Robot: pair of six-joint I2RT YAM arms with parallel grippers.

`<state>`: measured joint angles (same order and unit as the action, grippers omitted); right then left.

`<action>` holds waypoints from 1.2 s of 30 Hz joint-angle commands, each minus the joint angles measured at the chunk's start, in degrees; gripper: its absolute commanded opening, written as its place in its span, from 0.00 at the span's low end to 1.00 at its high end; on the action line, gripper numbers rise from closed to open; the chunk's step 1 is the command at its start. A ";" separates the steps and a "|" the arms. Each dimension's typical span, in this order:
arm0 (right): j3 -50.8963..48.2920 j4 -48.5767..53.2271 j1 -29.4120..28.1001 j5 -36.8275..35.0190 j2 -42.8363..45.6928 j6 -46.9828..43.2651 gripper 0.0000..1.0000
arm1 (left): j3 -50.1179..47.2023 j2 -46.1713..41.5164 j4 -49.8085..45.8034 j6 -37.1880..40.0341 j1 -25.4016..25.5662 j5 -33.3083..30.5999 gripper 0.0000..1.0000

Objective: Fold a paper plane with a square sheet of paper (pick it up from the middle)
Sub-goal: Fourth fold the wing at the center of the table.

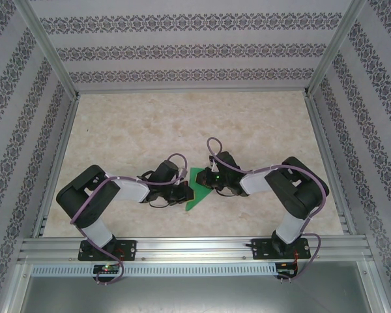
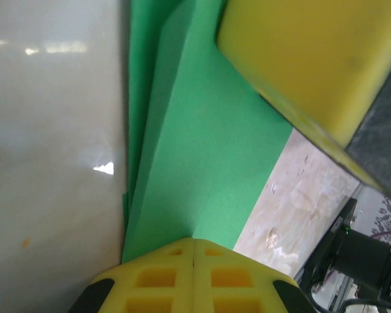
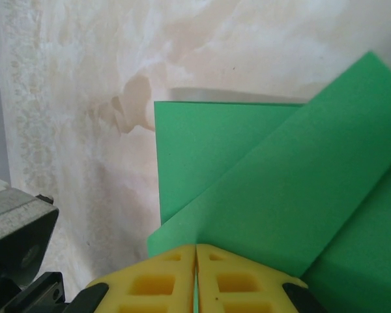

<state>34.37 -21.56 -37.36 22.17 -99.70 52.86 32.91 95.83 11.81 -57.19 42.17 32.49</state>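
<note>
Left pincer (image 2: 194,244) clamps green paper (image 2: 202,150) | right pincer (image 3: 196,251) clamps it too

Both arms are held folded at the elbow and turned inward, the left gripper (image 1: 182,193) and the right gripper (image 1: 213,183) being set facing each other, close together, each with its yellow fingers (image 3: 158,282) pressed together on the square sheet of paper (image 1: 197,192).

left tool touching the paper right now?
Touching. In the left wrist view the left tool is shut on the paper, whose edge runs in between its closed jaws.
</note>
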 commanded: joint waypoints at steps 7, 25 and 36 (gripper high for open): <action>-1.49 5.04 -0.08 -6.83 -5.24 0.08 0.09 | -6.58 -0.92 -9.27 3.79 1.51 8.22 0.11; -0.27 6.24 -0.33 -7.32 -4.98 -0.35 0.09 | -4.32 -6.45 -32.27 14.21 6.51 1.52 0.13; 2.38 6.88 -0.89 -4.89 -3.04 -2.37 0.12 | 0.09 -28.58 -42.27 13.68 2.82 -6.16 0.12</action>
<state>36.71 -20.99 -38.52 22.02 -101.16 53.45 31.07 72.95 -23.68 -44.14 47.11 29.08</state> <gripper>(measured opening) 0.119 0.112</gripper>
